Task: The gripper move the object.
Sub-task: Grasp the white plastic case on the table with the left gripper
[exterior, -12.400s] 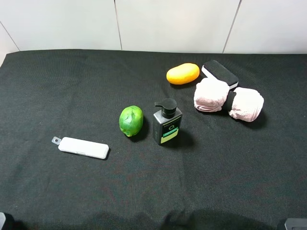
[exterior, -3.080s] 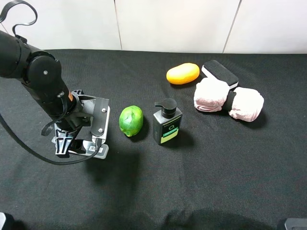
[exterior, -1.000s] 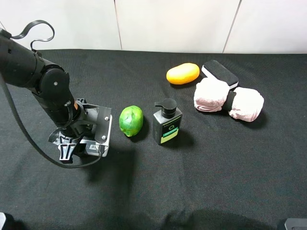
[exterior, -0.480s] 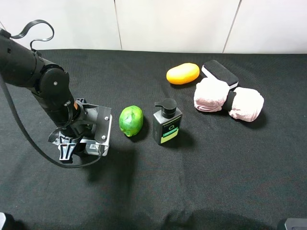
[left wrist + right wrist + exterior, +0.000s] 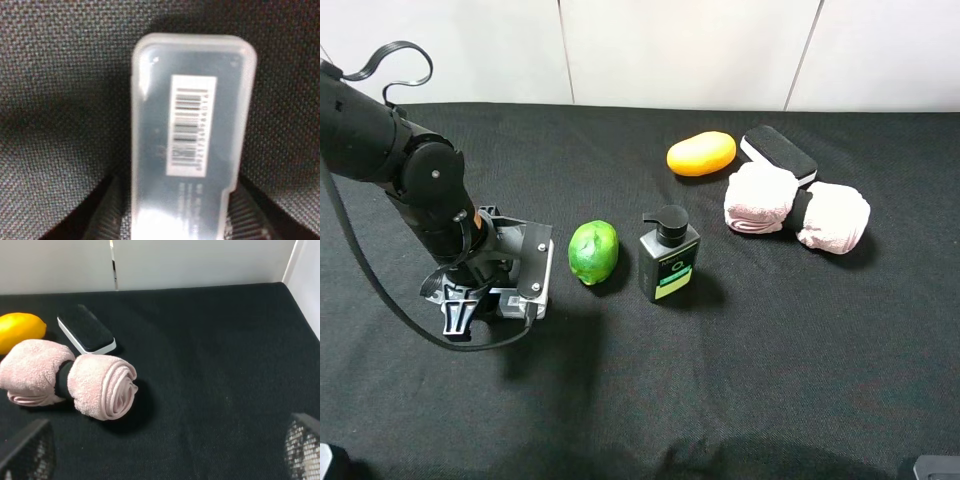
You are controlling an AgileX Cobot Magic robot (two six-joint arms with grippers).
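The object, a slim white bar (image 5: 516, 303), lies at the left of the black table, mostly hidden under my left gripper (image 5: 485, 300). In the left wrist view the bar (image 5: 192, 125) shows a barcode label and runs between the black fingers (image 5: 106, 216), which stand close by both of its long sides. The left gripper is part open around the bar, low at the cloth. My right gripper (image 5: 162, 457) is open and empty, its fingertips (image 5: 25, 450) wide apart above bare cloth. It stands apart from the pink towels.
A green lime (image 5: 593, 252) and a dark pump bottle (image 5: 668, 258) stand just right of the left gripper. An orange fruit (image 5: 701, 153), a black-and-white eraser block (image 5: 779, 154) and two rolled pink towels (image 5: 795, 207) lie at the back right.
Since the oldest frame the left arm has come in and down over the bar. Over the last second the gripper and bar have barely shifted.
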